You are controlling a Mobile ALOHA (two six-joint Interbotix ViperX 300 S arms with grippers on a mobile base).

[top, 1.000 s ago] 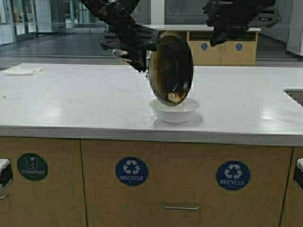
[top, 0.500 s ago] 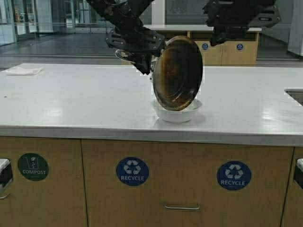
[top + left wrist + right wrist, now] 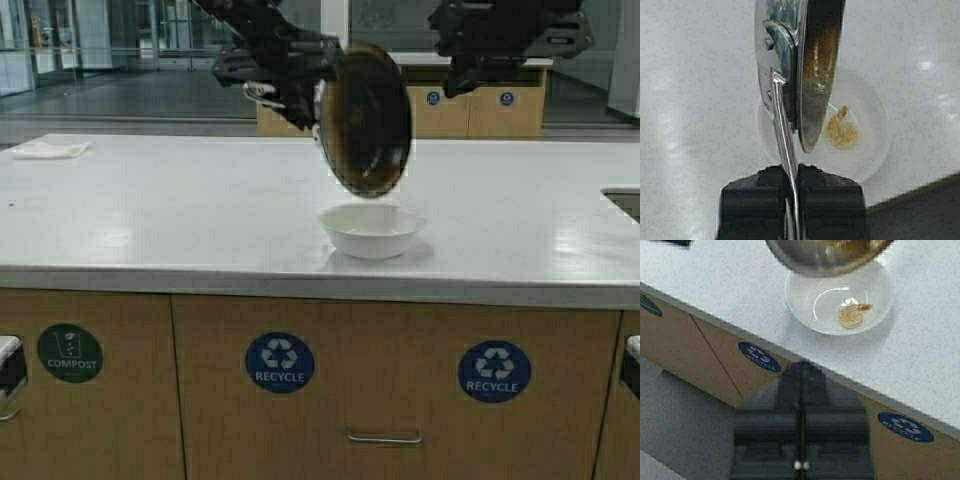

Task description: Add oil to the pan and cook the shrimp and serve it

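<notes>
My left gripper (image 3: 300, 95) is shut on the handle (image 3: 784, 145) of the steel pan (image 3: 365, 118) and holds it tipped almost on edge in the air above the white bowl (image 3: 370, 230). The pan's dark inside is empty. The shrimp (image 3: 841, 131) lies in the bottom of the white bowl; it also shows in the right wrist view (image 3: 852, 315). My right gripper (image 3: 801, 390) is shut and empty, held high above the counter's front edge, to the right of the pan. The oil dispenser is out of view.
The white counter (image 3: 150, 215) runs wide to both sides of the bowl. A white cloth (image 3: 45, 149) lies at its far left. A sink edge (image 3: 622, 197) shows at the right. Cabinet fronts with recycle and compost labels (image 3: 279, 362) stand below.
The left gripper has lifted the tipped pan up off the bowl's rim. The shrimp has slid out of the pan into the white bowl. The right arm has not moved.
</notes>
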